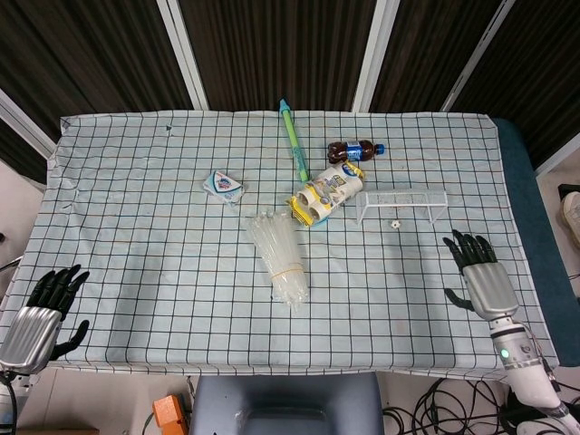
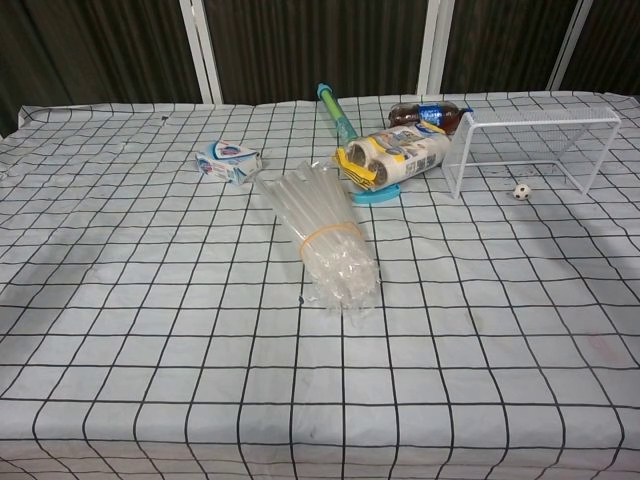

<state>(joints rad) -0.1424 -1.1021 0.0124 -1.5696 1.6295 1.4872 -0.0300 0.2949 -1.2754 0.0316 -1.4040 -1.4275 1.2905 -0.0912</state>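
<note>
1. The small ball (image 2: 520, 191) lies on the checked cloth (image 1: 136, 227) at the mouth of the white wire goal (image 2: 530, 135), just inside its front frame as the chest view shows it; in the head view it is a tiny dot (image 1: 396, 224) under the goal's front bar. No hand touches it.
2. The right hand (image 1: 480, 276) hovers near the right edge of the table, well apart from the ball and the goal, palm down, fingers spread wide, holding nothing. It shows only in the head view.
3. The left hand (image 1: 41, 313) hangs at the near left corner of the table, fingers apart and loosely bent, empty, far from everything on the cloth.
4. As a judgement: with the ball resting at the goal and both hands clear of it, the work with the ball looks done or nearly so. Whether it counts as fully inside the goal is hard to tell.
5. Beside the goal lie a yellow pack of rolls (image 2: 395, 157), a dark drink bottle (image 2: 428, 115) and a green-and-blue stick (image 2: 338, 118).
6. Further out lie a banded bundle of clear plastic tubes (image 2: 325, 240) mid-table and a small blue-and-white packet (image 2: 229, 162).
</note>
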